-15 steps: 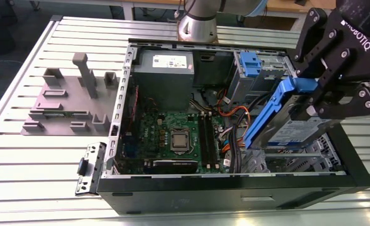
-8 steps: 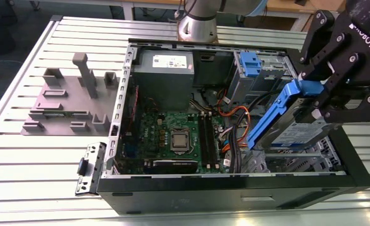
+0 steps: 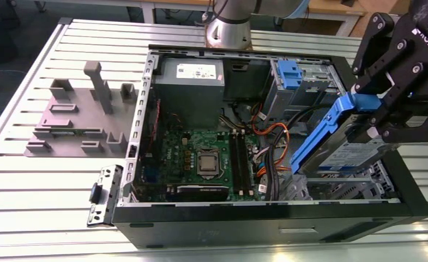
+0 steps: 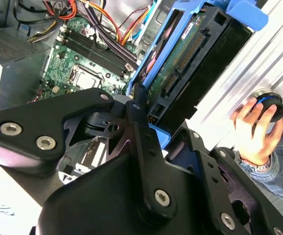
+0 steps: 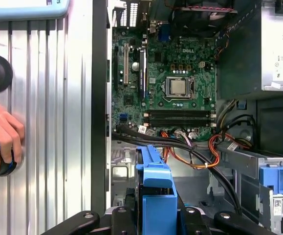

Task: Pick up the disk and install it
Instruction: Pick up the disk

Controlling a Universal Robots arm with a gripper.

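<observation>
Fingers (image 3: 383, 112) pinch the disk (image 3: 337, 147) by its blue bracket, its silver labelled face tilted and partly hidden.

You're in a robotics lab or workshop — a slotted aluminium worktable (image 3: 24, 180), a grey fixture block (image 3: 79, 117) and an opened computer case (image 3: 272, 218) beneath your gripper (image 3: 388, 109) — wooden benches (image 3: 308, 8) behind.

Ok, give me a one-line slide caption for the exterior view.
Gripper holds the blue-framed disk, tilted, above the drive bay of the open computer case on a slatted table.
</observation>
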